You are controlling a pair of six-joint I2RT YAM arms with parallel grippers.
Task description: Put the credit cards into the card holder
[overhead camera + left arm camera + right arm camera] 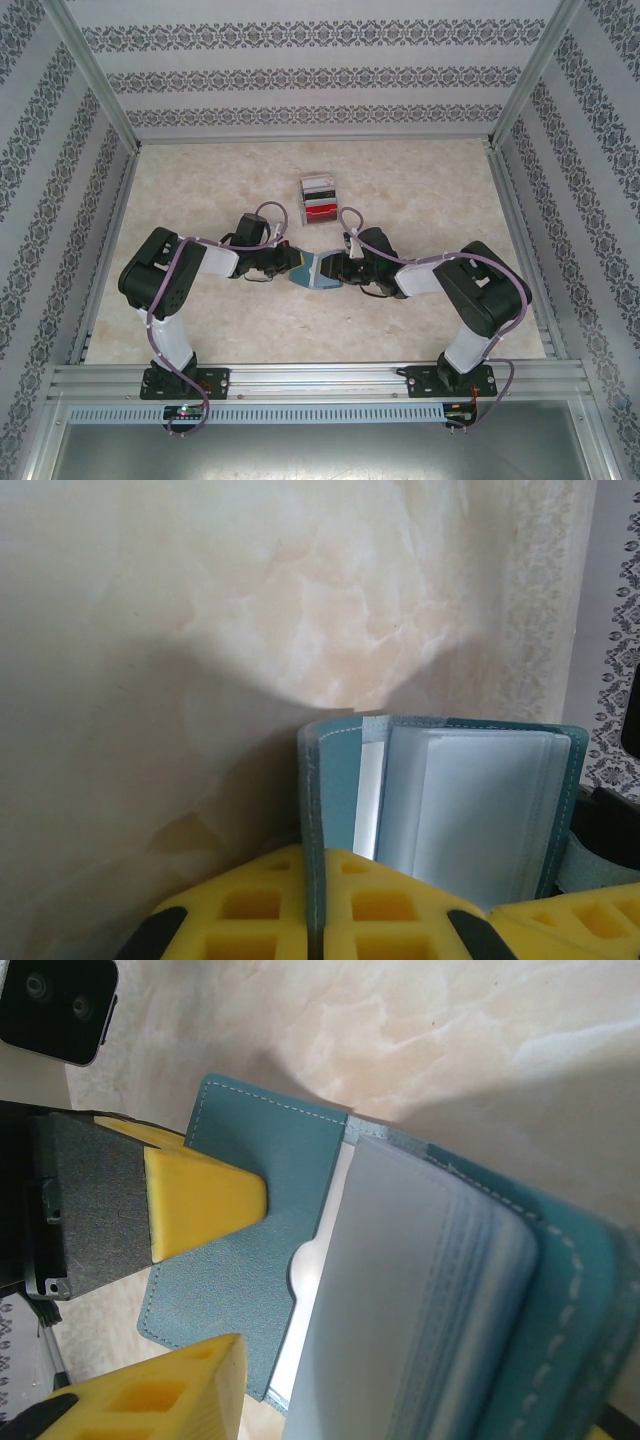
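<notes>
Left wrist view showed the left gripper [316, 900] with jaws pinched shut on the teal-blue folding wallet [480, 800], whereas right wrist view left the right gripper [342, 271] jaws' hold unclear.

From above, the cards [320, 210] in the stand [319, 180] are too small to count, and whether the right gripper [347, 270] grips cannot be told. In the right wrist view the wallet [250, 1220] runs off the right and bottom edges.

Marbled beige tabletop [300, 330], floral-striped wallpaper walls [300, 60], aluminium frame rails [320, 378]
</notes>
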